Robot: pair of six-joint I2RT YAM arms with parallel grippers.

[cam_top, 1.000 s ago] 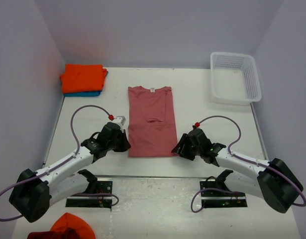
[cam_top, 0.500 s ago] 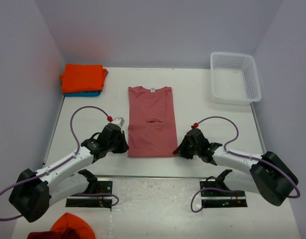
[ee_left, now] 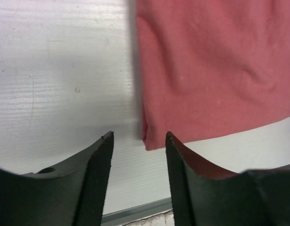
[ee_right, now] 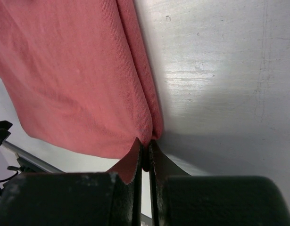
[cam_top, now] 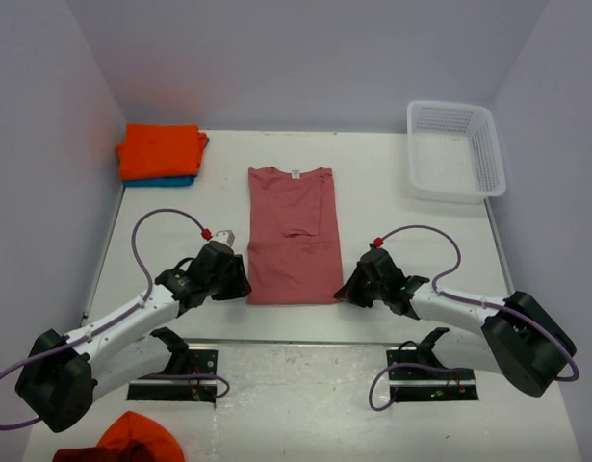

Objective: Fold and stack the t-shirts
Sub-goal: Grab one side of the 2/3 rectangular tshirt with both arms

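The salmon t-shirt (cam_top: 292, 234) is lying flat mid-frame on the desk (cam_top: 401, 217). The left end effector (ee_left: 139, 137) is sitting wide, straddling the shirt's lower-left corner, while the right end effector (ee_right: 144, 145) is pinching its lower-right edge. Upper left, the orange t-shirt (cam_top: 161, 151) is resting on the teal t-shirt (cam_top: 170, 181).

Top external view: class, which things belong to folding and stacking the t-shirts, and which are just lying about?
Belong to the job: salmon-red t-shirt, flat mid-table; orange t-shirt, folded, on the teal-blue t-shirt, far left corner.
Lying about: white plastic lattice basket, far right corner.
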